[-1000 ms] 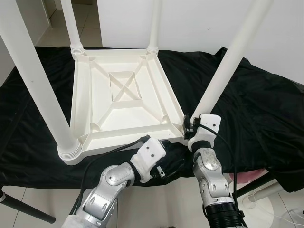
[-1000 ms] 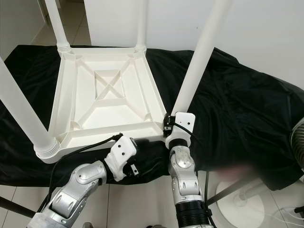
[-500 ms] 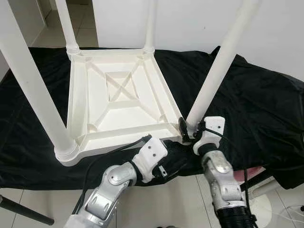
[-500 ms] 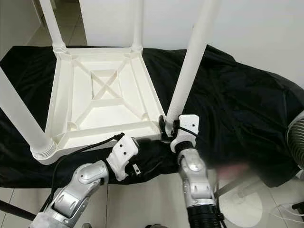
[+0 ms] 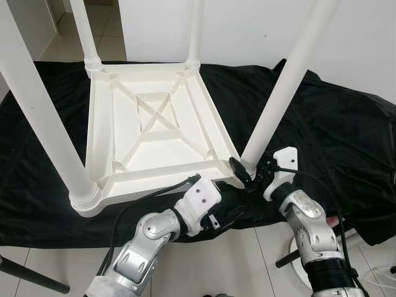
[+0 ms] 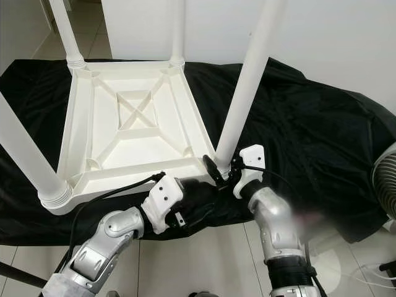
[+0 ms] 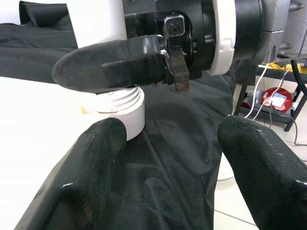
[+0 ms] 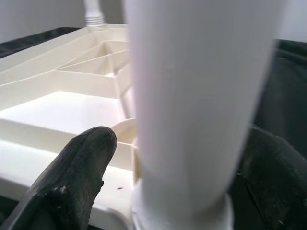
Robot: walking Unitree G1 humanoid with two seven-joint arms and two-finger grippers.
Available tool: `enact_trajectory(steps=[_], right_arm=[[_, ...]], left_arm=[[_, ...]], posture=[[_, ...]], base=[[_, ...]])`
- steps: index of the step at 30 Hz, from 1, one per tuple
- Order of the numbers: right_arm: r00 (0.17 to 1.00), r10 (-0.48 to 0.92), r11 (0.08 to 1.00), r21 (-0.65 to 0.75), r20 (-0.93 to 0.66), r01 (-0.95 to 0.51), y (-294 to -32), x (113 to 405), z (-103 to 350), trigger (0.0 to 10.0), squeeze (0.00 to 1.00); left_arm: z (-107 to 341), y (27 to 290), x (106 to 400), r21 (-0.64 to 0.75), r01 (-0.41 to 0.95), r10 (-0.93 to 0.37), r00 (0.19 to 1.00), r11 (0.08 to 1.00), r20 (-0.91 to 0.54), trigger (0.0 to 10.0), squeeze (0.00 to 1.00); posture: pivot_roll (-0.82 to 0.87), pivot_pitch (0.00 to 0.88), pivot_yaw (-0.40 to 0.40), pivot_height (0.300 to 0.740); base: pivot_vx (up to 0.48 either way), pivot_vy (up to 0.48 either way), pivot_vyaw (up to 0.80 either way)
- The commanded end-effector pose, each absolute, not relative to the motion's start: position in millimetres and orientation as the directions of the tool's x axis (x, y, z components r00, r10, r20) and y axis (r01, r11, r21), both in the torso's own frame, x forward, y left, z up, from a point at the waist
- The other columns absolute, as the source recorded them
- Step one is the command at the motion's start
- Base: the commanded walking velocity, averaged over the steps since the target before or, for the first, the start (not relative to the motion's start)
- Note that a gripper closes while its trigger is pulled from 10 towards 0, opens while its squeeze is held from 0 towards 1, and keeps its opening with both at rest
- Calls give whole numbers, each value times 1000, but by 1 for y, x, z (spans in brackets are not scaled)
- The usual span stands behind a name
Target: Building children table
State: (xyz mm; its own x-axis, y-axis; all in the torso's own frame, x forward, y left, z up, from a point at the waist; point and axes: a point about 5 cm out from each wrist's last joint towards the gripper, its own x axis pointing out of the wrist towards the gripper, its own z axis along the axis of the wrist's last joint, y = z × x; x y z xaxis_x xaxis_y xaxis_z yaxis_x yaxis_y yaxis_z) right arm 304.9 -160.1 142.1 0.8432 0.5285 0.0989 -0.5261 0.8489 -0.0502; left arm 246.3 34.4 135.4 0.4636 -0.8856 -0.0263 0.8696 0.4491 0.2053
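While its two black fingers straddle the foot of the near-right leg (image 5: 281, 93), one to each side and apart rather than pressed on it as far as the wrist view shows, the right gripper (image 5: 250, 175) sits at the near-right corner of the upturned table top (image 5: 154, 130). From the left wrist camera one right finger lies across the ribbed collar of that leg, so contact looks light at most. Just beside it, the left gripper (image 7: 163, 158) has its fingers spread wide over the black cloth (image 5: 328, 124), holding nothing, close under the near edge of the table top.

All four legs stand up from the corners of the inverted top: the near-left leg (image 5: 43, 117) with its threaded collar at the near-left corner, and two more at the far corners. My reading is that the work is on the last leg, seating or twisting it tight into its socket. The next move would call for the right fingers to close firmly on the leg near its base and turn it, with the other arm steadying the top so it does not slide on the cloth.

This cloth drapes a low surface from edge to edge. Pale floor tiles (image 5: 235, 260) lie in front, a white wall (image 5: 247, 25) stands behind, and a red thing with cables (image 7: 274, 98) sits on a low rack nearby.
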Motion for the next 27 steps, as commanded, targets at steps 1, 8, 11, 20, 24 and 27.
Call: enact_trajectory(steps=[1, 8, 11, 20, 24, 27], right_arm=[[813, 577, 817, -62, 81, -574, -159, 307, 139, 10000, 0], [775, 629, 777, -83, 57, -624, -157, 317, 138, 3725, 0], [775, 631, 773, -114, 35, -624, -160, 323, 136, 0, 0], [772, 633, 773, -100, 55, -626, -165, 325, 137, 0, 0], [791, 607, 795, -65, 76, -603, -163, 322, 136, 10000, 0], [817, 568, 822, -28, 97, -569, -159, 318, 137, 10000, 0]], left_arm=[[136, 38, 246, 214, 851, -869, 494, 479, -23, 10000, 0], [136, 37, 244, 212, 854, -871, 491, 475, -27, 10000, 0], [137, 36, 242, 219, 855, -872, 488, 470, -32, 10000, 0], [138, 35, 244, 227, 856, -875, 483, 465, -31, 10000, 0], [138, 35, 245, 230, 855, -874, 484, 466, -29, 10000, 0], [137, 34, 245, 227, 856, -875, 483, 465, -29, 10000, 0]], posture=[[-37, 102, -67, 740], [-23, 119, -58, 740], [-19, 117, -62, 740], [-21, 104, -55, 740], [-26, 97, -56, 740], [-25, 95, -59, 740]], base=[[0, 0, 0], [0, 0, 0], [0, 0, 0], [0, 0, 0], [0, 0, 0], [0, 0, 0]])
